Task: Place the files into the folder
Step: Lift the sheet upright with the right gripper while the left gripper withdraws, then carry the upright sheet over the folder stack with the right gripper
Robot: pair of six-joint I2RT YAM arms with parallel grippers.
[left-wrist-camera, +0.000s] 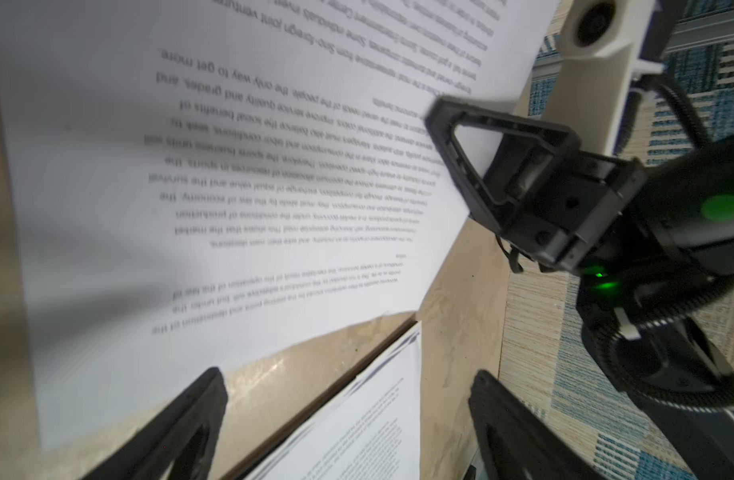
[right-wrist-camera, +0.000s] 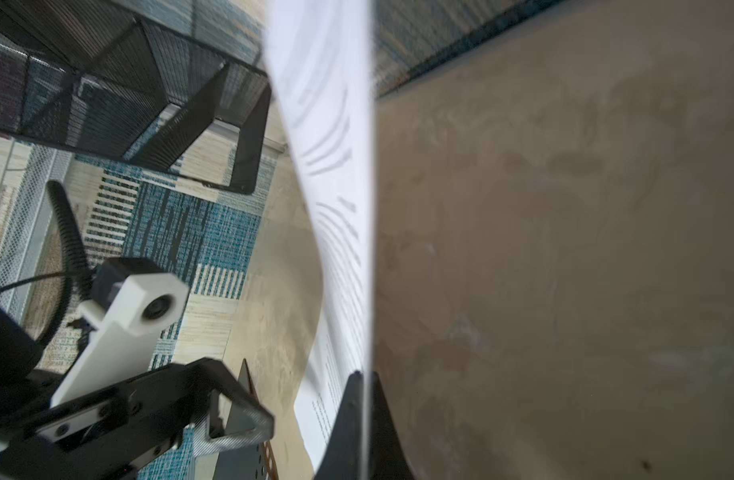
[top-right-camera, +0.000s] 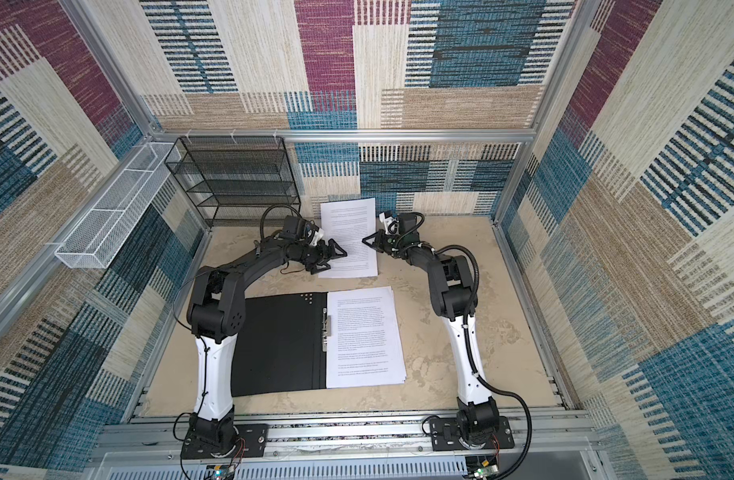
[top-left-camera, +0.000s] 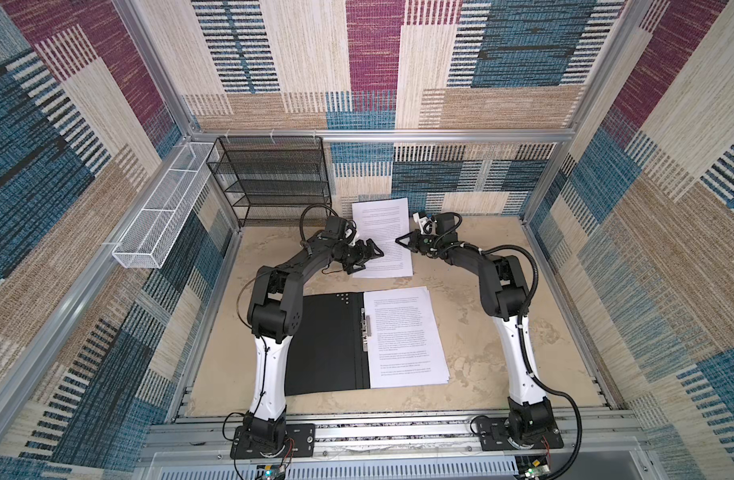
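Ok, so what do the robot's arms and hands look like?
The left arm and right arm match: black joints, a white lower link, black base plates. The left hand and right hand have black hollow triangular fingers, white camera mounts behind. A ribbed black hose follows the right arm.

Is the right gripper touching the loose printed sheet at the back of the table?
Touching. In the right wrist view, the right gripper has its jaws shut on the edge of the printed sheet.
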